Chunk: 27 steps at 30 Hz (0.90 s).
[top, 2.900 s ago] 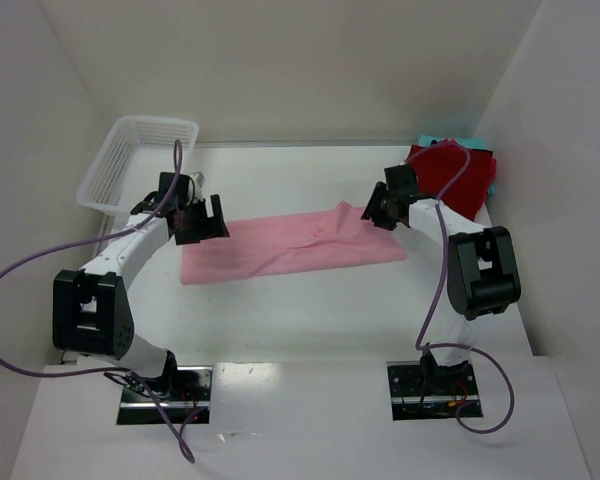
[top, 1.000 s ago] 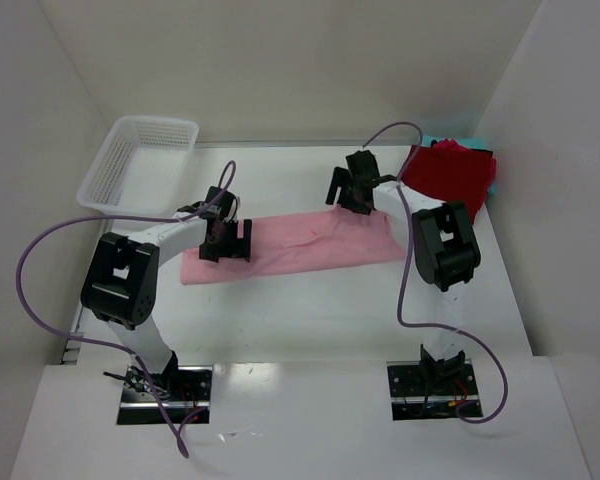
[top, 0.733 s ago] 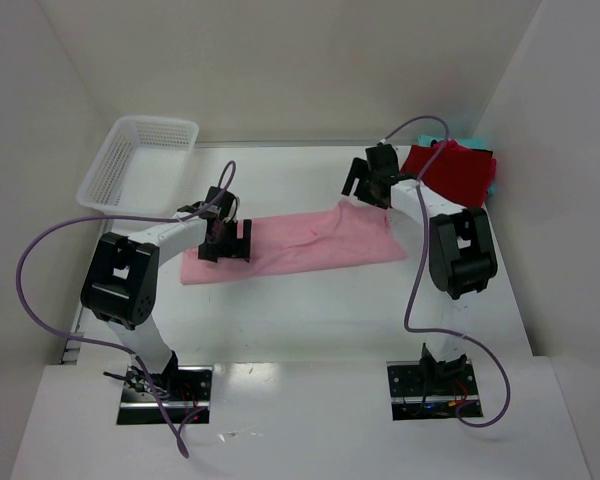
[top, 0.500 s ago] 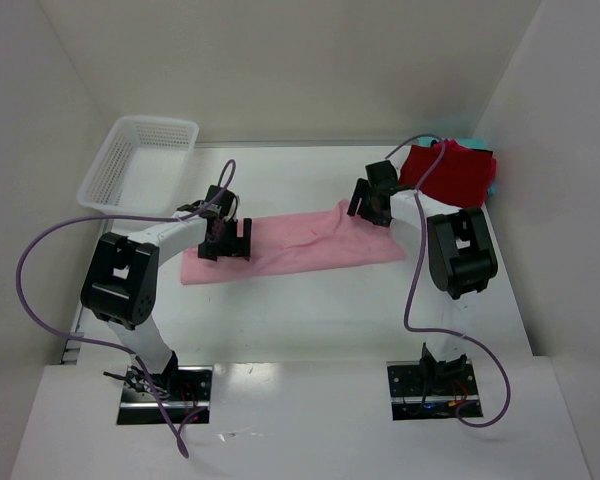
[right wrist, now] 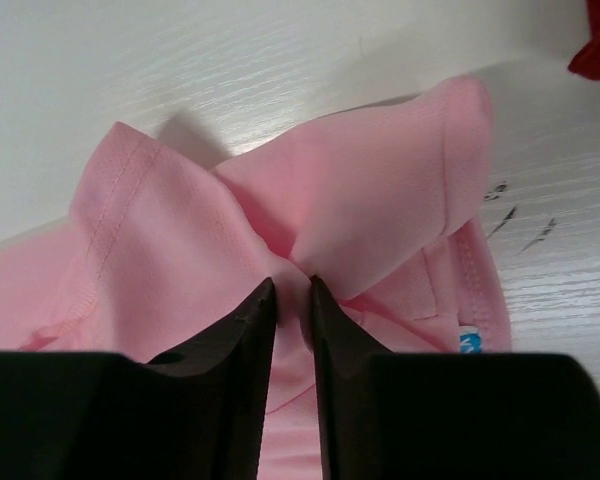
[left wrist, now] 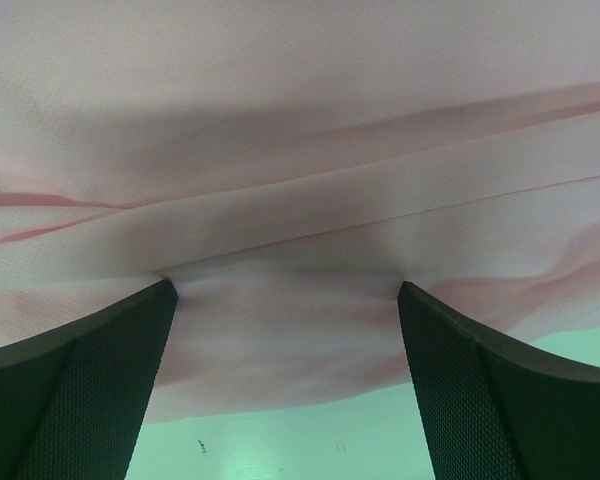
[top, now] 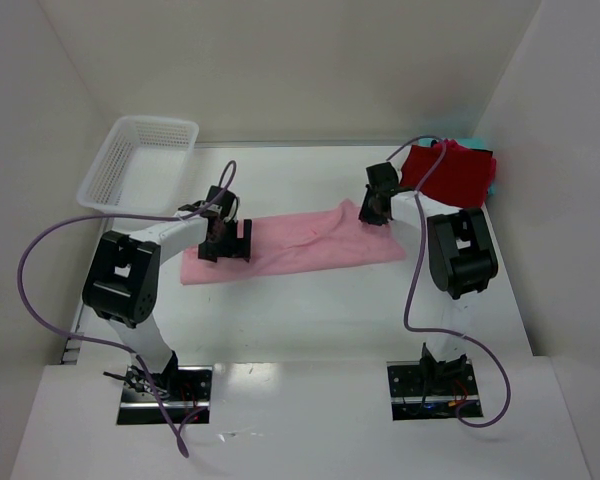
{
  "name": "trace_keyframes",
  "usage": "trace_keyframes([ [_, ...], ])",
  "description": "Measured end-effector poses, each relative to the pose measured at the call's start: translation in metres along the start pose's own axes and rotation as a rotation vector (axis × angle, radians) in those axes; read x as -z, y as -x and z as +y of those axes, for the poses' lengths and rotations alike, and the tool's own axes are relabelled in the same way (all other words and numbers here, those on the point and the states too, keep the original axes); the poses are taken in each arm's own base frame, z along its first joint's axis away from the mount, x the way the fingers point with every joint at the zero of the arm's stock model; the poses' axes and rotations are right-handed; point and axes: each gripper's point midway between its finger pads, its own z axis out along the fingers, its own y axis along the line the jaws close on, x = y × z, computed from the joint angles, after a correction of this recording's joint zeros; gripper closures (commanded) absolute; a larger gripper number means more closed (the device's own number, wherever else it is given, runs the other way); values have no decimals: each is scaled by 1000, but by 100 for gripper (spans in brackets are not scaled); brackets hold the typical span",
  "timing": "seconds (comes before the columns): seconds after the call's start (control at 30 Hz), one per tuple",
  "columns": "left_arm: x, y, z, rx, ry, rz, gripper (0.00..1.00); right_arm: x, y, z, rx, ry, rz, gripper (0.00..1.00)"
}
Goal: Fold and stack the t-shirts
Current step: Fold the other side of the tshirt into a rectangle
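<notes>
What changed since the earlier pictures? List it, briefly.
The right pincer dropped onto the pink t-shirt at its far right corner and shut on a fold. The left pincer shifted further onto the shirt's left end, open. The dark red t-shirt and the basket stayed put.

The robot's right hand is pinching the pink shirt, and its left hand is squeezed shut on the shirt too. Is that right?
Not quite. The right gripper does pinch a fold of the light pink cloth t-shirt. But the left gripper is not squeezed shut. Its jaws stand wide apart on the shirt, with the cloth lying loose between them. The left wrist view shows this.
</notes>
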Motion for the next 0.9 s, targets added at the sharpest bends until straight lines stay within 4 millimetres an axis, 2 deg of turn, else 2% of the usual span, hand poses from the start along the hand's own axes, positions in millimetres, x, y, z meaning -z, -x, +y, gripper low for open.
trace_keyframes([
  [0.1, -2, -1, 1, 0, 6, 10, 0, -1, 3, -7, -9, -18, -4, 78],
  [0.2, -2, 0, 1, 0, 8, 9, 0, -2, 10, -23, -37, -48, -13, 77],
  [0.3, -2, 0, 1, 0, 11, 7, 0, -3, 13, -44, -72, -79, -14, 69],
  [0.4, -2, 0, 2, 0, 13, 7, 0, 0, 16, -56, -93, -88, -14, 58],
  [0.43, -2, 0, 2, 0, 13, 7, 0, 1, 18, -56, -97, -82, -15, 58],
  [0.67, 2, 6, 0, -4, 13, 3, 0, 21, 29, -34, -84, 18, -33, 43],
  [0.77, 9, 19, -4, -17, -1, -21, 0, 44, 47, -17, -71, 76, -83, 41],
  [0.9, 26, 48, -15, -94, -45, -80, 0, 84, 86, 9, -66, 171, -183, 35],
])
